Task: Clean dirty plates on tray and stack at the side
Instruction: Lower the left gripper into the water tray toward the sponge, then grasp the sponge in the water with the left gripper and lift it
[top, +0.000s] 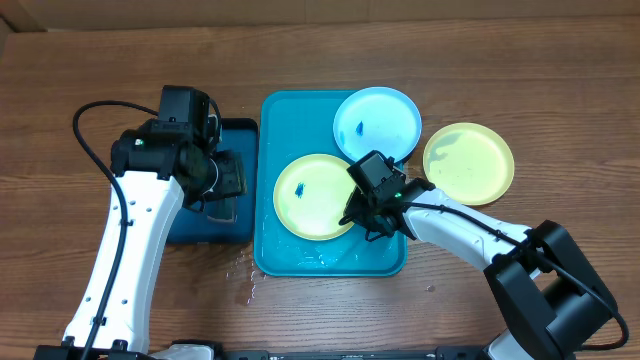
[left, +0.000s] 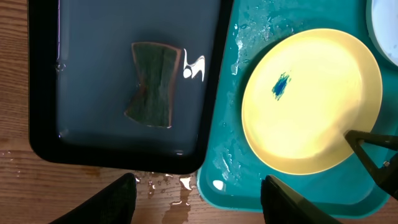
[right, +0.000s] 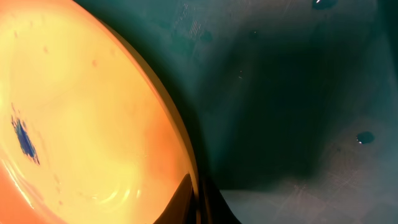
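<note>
A yellow-green plate (top: 312, 195) with a small blue smear lies in the turquoise tray (top: 300, 255). My right gripper (top: 362, 214) is shut on this plate's right rim; the right wrist view shows the rim (right: 180, 143) pinched between the fingers (right: 198, 202). A light blue plate (top: 377, 124) with a blue smear rests on the tray's far right corner. A second yellow-green plate (top: 468, 163) lies on the table right of the tray. My left gripper (left: 196, 199) is open and empty, above the dark blue tray. The smeared plate (left: 311, 102) also shows in the left wrist view.
A dark blue black-rimmed tray (top: 236, 132) sits left of the turquoise tray; it holds shallow water and a green sponge (left: 153, 84). Water drops (top: 245, 275) lie on the wooden table in front of the trays.
</note>
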